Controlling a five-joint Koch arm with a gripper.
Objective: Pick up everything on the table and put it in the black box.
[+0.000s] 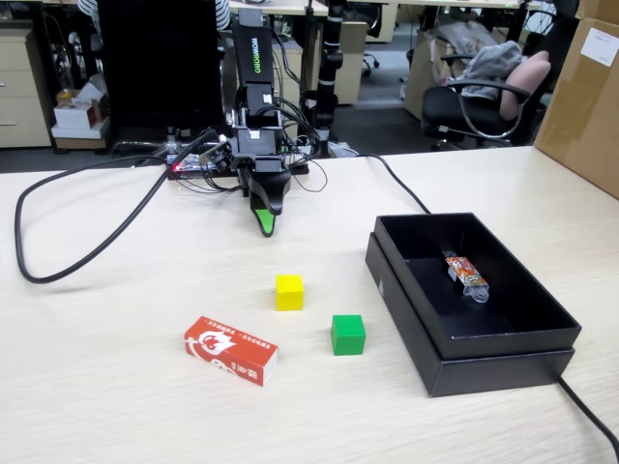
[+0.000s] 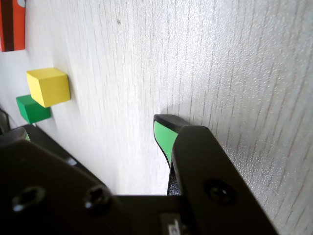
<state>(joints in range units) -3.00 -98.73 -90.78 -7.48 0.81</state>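
Fingers [image 1: 265,224] appear spread apart and empty, risking shoving the yellow cube [image 1: 289,291] across the tabletop [image 1: 116,387] unless kept spread.

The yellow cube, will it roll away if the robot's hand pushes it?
Probably not. The yellow cube sits flat on the table on a flat face, so it would likely slide rather than roll. It looks stiff and small, likely light, so even a gentle nudge may move it.

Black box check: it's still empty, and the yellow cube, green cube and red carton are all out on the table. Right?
Not quite. The black box is not empty: the fixed view shows a slim orange-red packet lying inside it. The rest holds: the yellow cube, green cube and red carton all sit on the table.
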